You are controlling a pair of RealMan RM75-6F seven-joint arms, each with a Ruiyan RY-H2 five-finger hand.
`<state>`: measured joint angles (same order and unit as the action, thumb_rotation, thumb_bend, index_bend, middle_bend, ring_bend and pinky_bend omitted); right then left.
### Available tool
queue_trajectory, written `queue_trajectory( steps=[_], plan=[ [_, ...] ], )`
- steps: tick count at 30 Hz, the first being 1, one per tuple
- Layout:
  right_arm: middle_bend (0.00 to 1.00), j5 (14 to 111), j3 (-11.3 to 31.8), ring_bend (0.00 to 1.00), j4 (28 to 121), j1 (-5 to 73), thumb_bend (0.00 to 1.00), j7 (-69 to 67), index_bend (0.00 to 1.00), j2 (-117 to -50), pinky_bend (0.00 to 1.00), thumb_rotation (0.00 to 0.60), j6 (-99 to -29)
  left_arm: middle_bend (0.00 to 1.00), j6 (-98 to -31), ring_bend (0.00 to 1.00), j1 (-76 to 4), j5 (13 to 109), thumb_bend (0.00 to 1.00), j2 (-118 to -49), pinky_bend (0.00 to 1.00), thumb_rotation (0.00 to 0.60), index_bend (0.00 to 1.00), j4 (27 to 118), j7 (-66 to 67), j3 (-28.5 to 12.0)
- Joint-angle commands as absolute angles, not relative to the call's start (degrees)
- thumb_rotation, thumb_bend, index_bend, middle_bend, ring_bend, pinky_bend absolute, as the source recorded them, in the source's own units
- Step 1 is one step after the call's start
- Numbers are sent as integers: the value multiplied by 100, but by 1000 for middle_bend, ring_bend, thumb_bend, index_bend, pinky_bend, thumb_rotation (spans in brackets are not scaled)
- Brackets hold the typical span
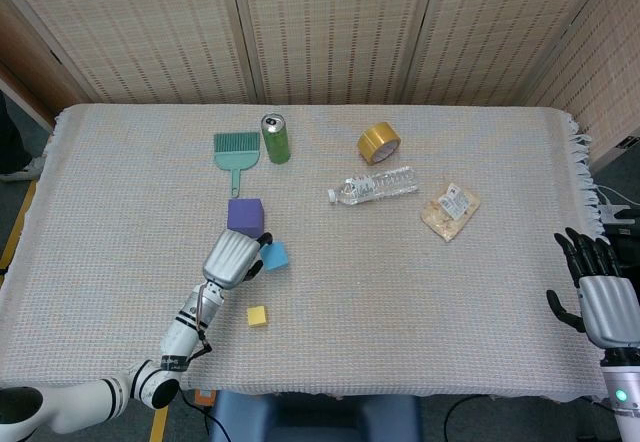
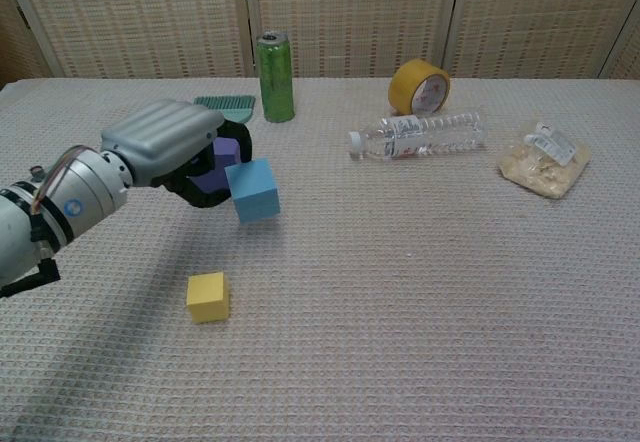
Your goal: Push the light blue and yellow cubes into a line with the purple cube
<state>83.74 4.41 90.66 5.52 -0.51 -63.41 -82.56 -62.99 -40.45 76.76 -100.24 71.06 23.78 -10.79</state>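
Note:
The light blue cube [image 1: 274, 255] [image 2: 252, 190] is tilted and sits against the curled fingers of my left hand [image 1: 232, 258] [image 2: 170, 147], which grips it from its left side. Just behind them is the purple cube [image 1: 245, 214] [image 2: 224, 152], partly hidden by the hand in the chest view. The yellow cube [image 1: 257, 315] [image 2: 207, 296] lies alone nearer the front edge, apart from the hand. My right hand [image 1: 598, 297] hangs beyond the table's right edge, fingers spread, holding nothing.
At the back stand a green can [image 1: 276, 138] [image 2: 274, 77] and a green brush [image 1: 236, 152]. A yellow tape roll [image 1: 379, 143], a lying plastic bottle [image 1: 373, 184] and a snack bag [image 1: 450, 209] are to the right.

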Motion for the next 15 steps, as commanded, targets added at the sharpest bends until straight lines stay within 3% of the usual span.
queue_trajectory(
  steps=[1, 9, 15],
  plan=[
    [0, 8374, 444, 0, 9074, 549, 135, -27, 0, -6350, 0, 600, -8270, 1000, -6312, 1000, -3887, 7523, 347, -9686, 1000, 600, 451, 7322, 2224, -1088],
    [0, 8334, 452, 0, 9094, 551, 136, 101, 0, -6392, 0, 600, -8262, 1000, -6125, 1000, -3653, 7333, 349, -9106, 1000, 600, 444, 7617, 1850, -958],
    [0, 8332, 442, 0, 9124, 573, 136, 264, 0, -6465, 0, 600, -8235, 1000, -5981, 1000, -3705, 7434, 348, -9186, 1000, 600, 437, 7485, 1663, -836]
  ],
)
